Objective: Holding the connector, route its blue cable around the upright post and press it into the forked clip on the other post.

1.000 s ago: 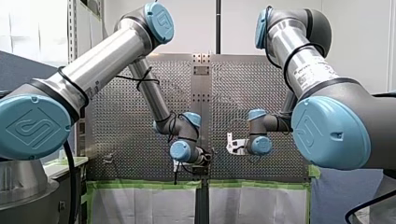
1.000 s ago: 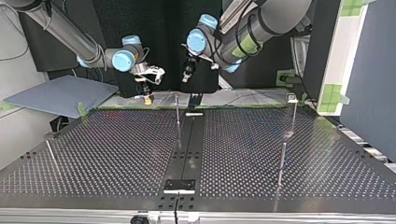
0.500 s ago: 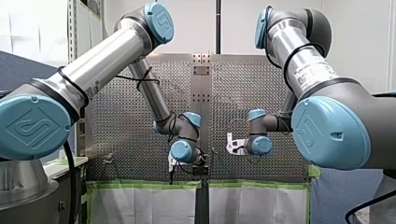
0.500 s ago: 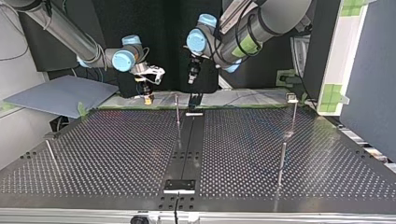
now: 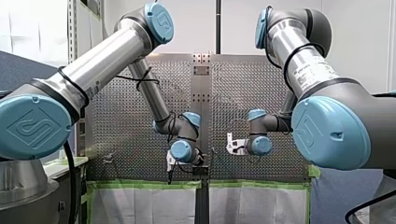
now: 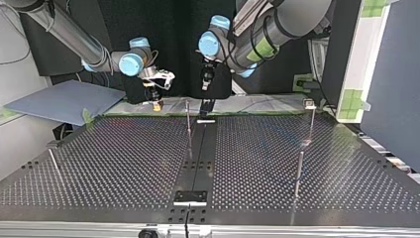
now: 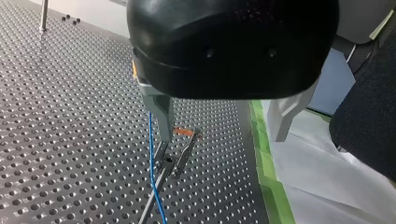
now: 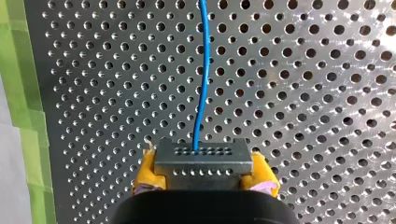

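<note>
1 connector (image 8: 201,158) in my right gripper (image 8: 201,176)

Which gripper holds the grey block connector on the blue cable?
My right gripper: its yellow pads clamp the grey block connector; my left gripper stands open.

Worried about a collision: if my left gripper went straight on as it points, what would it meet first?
Probably the forked metal clip atop the thin post, just ahead of one metal finger of the left gripper; the thin blue cable runs beside it. Depth is unclear.
</note>
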You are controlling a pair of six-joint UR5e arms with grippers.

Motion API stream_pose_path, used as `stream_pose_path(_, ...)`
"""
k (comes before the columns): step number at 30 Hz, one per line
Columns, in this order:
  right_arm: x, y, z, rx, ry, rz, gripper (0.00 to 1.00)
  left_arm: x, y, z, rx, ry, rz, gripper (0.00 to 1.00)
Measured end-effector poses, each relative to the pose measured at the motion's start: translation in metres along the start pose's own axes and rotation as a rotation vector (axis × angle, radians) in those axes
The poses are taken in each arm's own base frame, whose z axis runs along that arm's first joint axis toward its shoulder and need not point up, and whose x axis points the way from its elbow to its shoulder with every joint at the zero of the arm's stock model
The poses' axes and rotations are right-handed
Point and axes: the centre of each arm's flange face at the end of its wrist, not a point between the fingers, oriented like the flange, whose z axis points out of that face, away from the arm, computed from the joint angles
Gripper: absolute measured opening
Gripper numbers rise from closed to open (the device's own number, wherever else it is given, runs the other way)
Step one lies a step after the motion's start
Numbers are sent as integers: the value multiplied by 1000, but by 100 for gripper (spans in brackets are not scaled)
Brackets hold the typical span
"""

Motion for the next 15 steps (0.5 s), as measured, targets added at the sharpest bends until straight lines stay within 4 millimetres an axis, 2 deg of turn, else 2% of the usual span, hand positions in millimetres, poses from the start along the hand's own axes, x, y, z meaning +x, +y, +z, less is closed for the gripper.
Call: stream_pose_path(15, 0, -1, 0, 1, -4, -2, 0, 0, 1, 0, -4, 8, 7, 100)
